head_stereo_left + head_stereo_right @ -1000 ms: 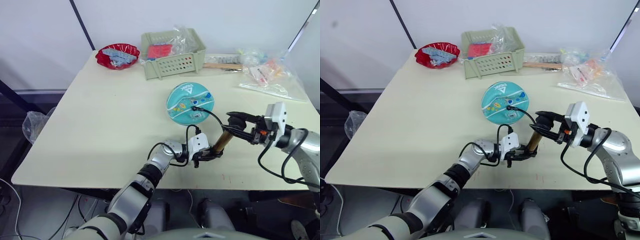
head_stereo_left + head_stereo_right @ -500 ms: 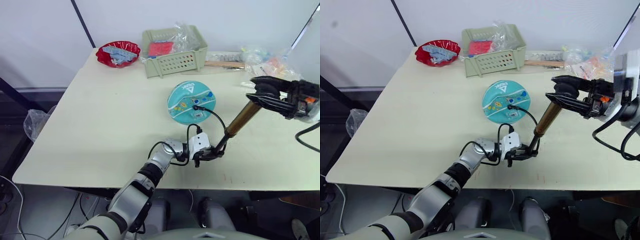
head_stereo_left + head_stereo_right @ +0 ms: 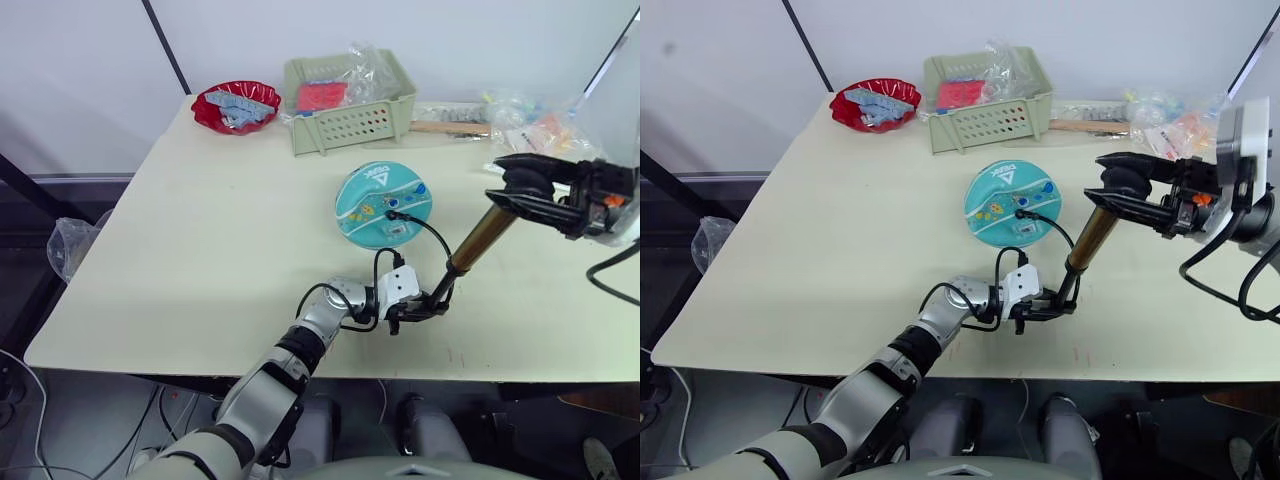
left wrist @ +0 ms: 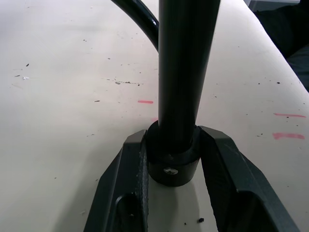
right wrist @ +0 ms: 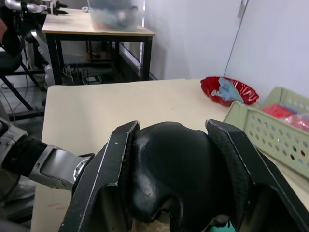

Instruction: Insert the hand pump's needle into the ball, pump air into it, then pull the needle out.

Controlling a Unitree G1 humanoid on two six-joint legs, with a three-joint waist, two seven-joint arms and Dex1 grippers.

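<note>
Pumping: my right gripper [image 3: 1118,186] clamps the T-handle [image 5: 176,169] raised, my left gripper [image 3: 425,307] pins the hand pump [image 3: 470,250] base; next, push down.

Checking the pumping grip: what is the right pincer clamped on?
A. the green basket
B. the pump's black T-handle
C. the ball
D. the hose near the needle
B: the right pincer closes around the black T-handle atop the hand pump, away from the ball.
</note>
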